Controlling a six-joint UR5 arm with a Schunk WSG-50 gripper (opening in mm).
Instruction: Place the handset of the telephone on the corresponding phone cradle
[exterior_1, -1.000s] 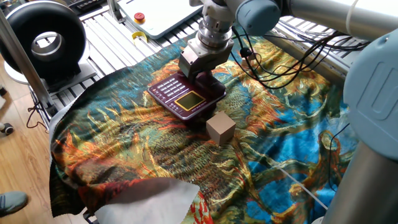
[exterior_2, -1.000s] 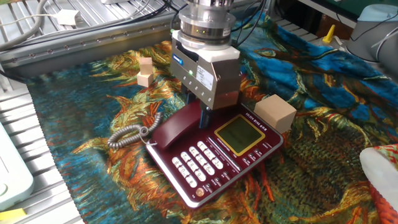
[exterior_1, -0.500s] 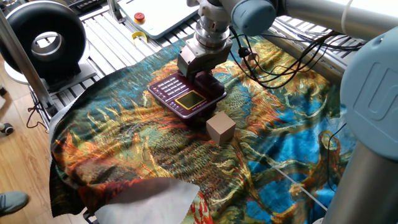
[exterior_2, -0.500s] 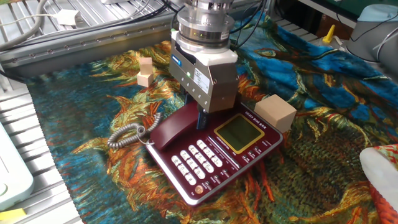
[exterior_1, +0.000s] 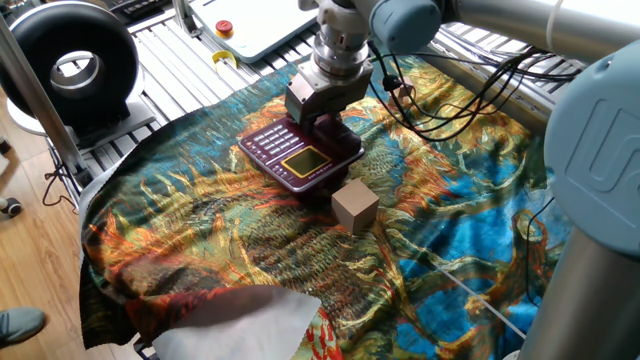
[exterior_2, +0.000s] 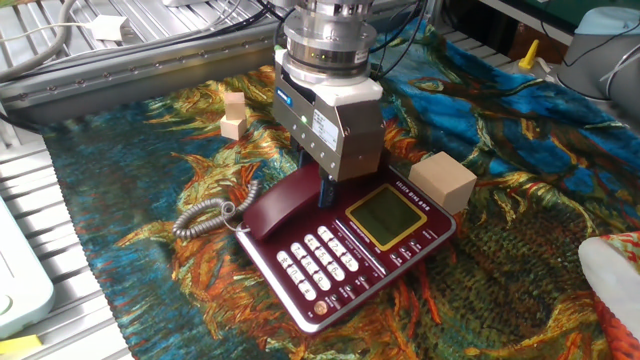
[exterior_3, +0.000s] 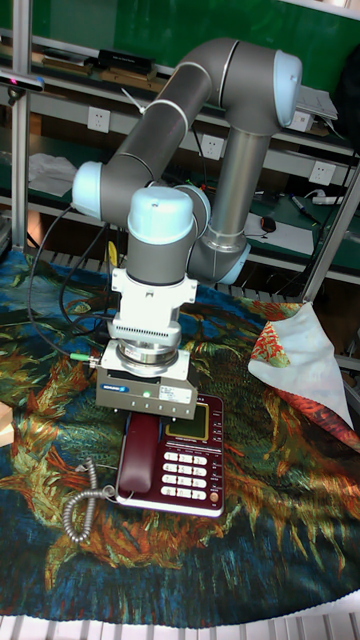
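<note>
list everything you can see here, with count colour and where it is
telephone: 1, maroon, pale buttons and yellowish display, middle of the cloth
handset: 1, maroon, lying along the telephone's cradle side, under the end effector
cord: 1, grey coiled, on the cloth beside the handset's end
large cube: 1, tan, beside the telephone's display end
small cubes: 2, pale tan, stacked, on the cloth away from the telephone
cloth: 1, blue, orange and green pattern, covering the table
cloth's underside: 1, white, folded over at the patterned cloth's edge
ring-shaped device: 1, black, beside the table
end effector: 1, grey, fingers down at the handset; whether open or shut is unclear
arm: 1, grey with light blue caps, over the telephone
</note>
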